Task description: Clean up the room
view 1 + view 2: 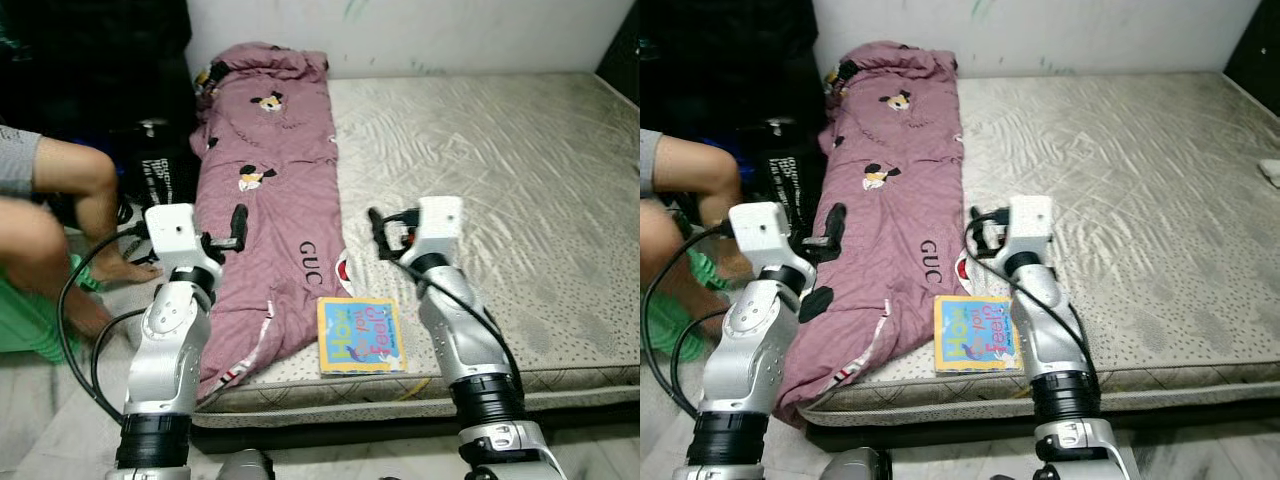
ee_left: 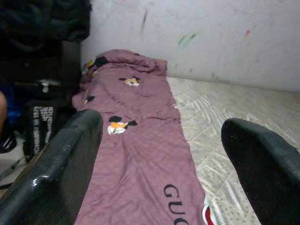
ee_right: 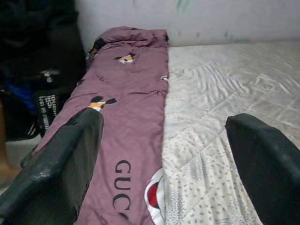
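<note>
- mattress (image 1: 500,170): pale, patterned cover, bare across its whole right part; its near edge runs just past the robot's forearms, its far edge meets the white wall (image 1: 450,30).
- purple blanket (image 1: 270,200): lies lengthwise along the mattress's left side from the wall to the near edge, where a corner droops over the side toward the floor.
- writing: black letters "guc" show near the blanket's lower end, the rest folded under; cartoon mouse figures are printed along its length.
- children's book (image 1: 360,335): flat on the mattress at the near edge, just beside the blanket's lower corner, between the two arms; blue cover with a yellow border and large coloured letters, "how" legible, the rest too small to read.
- left gripper (image 1: 238,232): raised above the blanket's left margin, fingers spread wide with nothing between them, as the left wrist view shows.
- right gripper (image 1: 380,235): raised over the seam between blanket and bare mattress, beyond the book, fingers likewise set wide apart and holding nothing.
- dark bags (image 1: 150,160): stacked against the left side of the bed, one with white lettering too small to read.
- a seated person's legs (image 1: 70,200): on the floor at the left, close to the left arm; a green item (image 1: 30,320) lies beneath them.
- black cables (image 1: 75,300): loop from the left arm beside the person's feet.
</note>
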Tool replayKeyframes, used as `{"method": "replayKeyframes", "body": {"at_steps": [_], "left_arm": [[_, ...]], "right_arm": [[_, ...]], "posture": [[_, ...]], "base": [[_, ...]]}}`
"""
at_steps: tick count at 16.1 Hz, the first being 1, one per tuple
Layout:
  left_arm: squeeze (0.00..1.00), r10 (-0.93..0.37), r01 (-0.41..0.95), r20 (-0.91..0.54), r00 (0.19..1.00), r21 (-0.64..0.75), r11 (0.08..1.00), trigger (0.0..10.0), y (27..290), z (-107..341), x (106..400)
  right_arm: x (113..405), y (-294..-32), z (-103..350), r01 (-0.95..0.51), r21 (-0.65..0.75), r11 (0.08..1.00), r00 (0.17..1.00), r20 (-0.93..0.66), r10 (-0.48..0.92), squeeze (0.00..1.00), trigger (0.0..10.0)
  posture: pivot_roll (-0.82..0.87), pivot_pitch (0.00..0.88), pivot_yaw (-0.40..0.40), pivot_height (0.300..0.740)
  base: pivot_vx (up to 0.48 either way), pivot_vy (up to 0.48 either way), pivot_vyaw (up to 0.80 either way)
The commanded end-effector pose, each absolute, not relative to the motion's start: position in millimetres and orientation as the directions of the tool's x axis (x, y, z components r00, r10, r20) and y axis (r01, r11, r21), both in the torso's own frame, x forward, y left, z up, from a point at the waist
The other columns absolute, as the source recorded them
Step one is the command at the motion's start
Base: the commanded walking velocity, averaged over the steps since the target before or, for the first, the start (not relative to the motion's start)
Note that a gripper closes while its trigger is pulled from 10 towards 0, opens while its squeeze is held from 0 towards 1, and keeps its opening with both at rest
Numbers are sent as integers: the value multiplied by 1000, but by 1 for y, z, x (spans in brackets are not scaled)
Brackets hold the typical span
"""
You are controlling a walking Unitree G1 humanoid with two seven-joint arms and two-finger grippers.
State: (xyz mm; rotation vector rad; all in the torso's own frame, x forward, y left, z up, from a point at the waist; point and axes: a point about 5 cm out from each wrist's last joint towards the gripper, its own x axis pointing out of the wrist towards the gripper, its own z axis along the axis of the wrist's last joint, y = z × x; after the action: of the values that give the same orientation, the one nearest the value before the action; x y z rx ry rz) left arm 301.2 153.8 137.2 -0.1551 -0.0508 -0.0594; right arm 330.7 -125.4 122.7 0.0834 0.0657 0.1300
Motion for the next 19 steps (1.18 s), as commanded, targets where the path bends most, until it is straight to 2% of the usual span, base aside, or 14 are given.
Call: {"method": "replayKeyframes", "body": {"at_steps": [1, 3, 5, 7, 9, 14, 19], "left_arm": [[0, -53, 60, 51, 997, -145, 988, 10000, 156, 136, 301], [0, -8, 8, -3, 1000, -113, 994, 10000, 167, 115, 288], [0, 74, -73, -21, 997, 29, 997, 10000, 186, 95, 277], [0, 147, -145, -31, 989, 75, 987, 10000, 199, 82, 270], [0, 177, -174, -47, 983, 62, 983, 10000, 204, 76, 266], [0, 108, -104, -53, 993, 82, 991, 10000, 198, 70, 263], [0, 82, -77, -55, 995, 85, 993, 10000, 193, 70, 269]], "right_arm": [[330, -126, 127, -111, 93, 989, 993, -32, 114, 0, 10000], [319, -146, 122, -12, 66, 998, 1000, -24, 13, 0, 10000], [307, -156, 102, -8, 18, 1000, 997, -76, 9, 0, 10000], [298, -157, 91, 3, -26, 1000, 997, -74, -5, 0, 10000], [295, -154, 86, 8, -57, 998, 998, -57, -11, 0, 10000], [287, -155, 80, 5, -90, 996, 998, -59, -11, 0, 10000], [290, -157, 78, 3, -72, 997, 997, -78, -9, 0, 10000]], "posture": [[12, 0, 21, 740], [15, 0, 6, 740], [13, 0, -16, 740], [35, 0, -29, 740], [43, 0, -18, 740], [23, 0, 4, 740], [23, 24, -16, 740]], "base": [[0, 0, 0], [0, 0, 0], [0, 0, 0], [0, 0, 0], [0, 0, 0], [0, 0, 0], [0, 0, -800]]}}
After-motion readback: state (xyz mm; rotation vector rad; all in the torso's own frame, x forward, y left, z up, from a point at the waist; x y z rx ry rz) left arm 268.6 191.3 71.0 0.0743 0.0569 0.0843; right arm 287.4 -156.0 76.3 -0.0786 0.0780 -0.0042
